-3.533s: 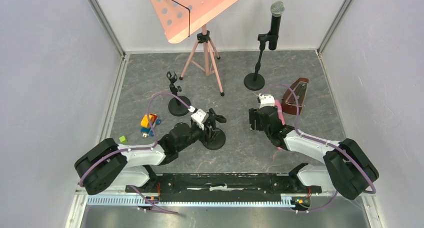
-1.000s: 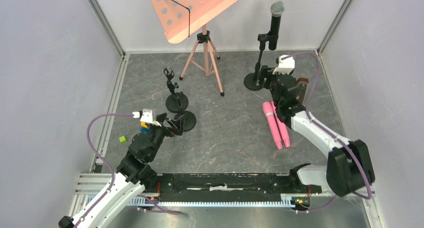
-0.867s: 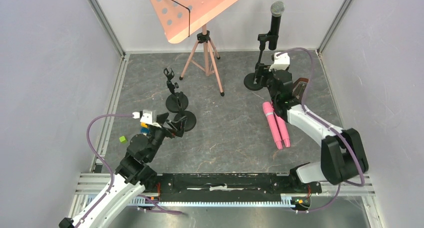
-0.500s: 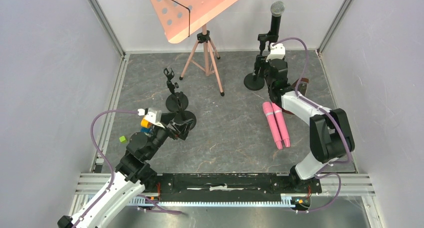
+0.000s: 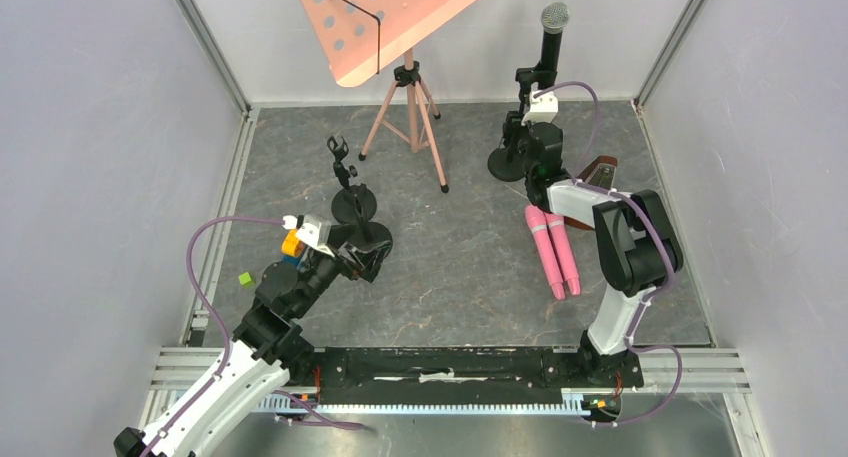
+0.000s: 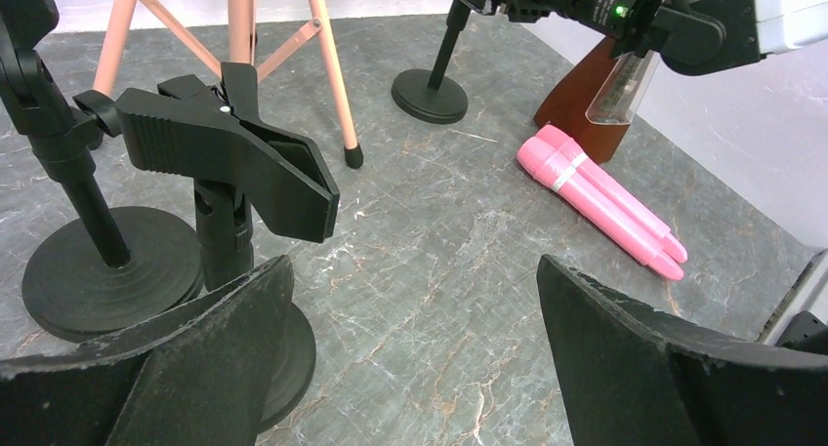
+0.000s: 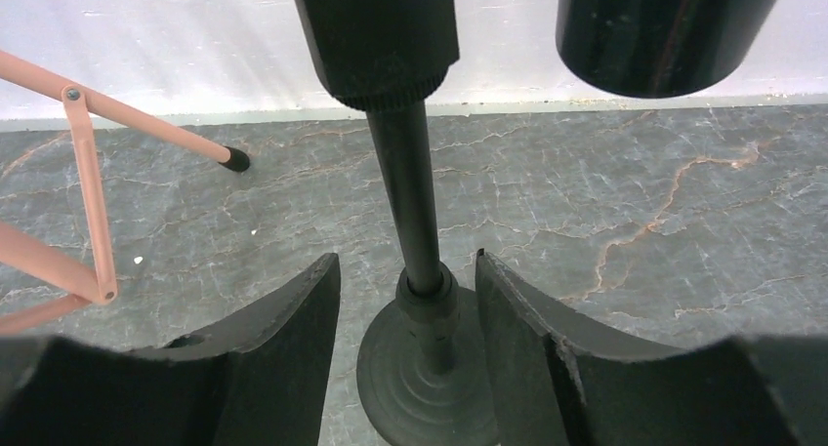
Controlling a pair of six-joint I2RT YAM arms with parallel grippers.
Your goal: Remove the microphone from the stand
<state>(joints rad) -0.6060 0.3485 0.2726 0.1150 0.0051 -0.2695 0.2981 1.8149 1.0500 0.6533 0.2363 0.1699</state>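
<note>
3 stands | 1 black microphone | 2 pink microphones | left fingers spread | right fingers apart

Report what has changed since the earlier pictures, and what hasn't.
The right gripper reached from mid-table to the far stand and is narrowing around its pole. The left gripper, open, drew back left, the clip stand shifted with it. The microphone stays clipped in.

three black mic stands, one black microphone, two pink microphones, one music stand, one metronome
</note>
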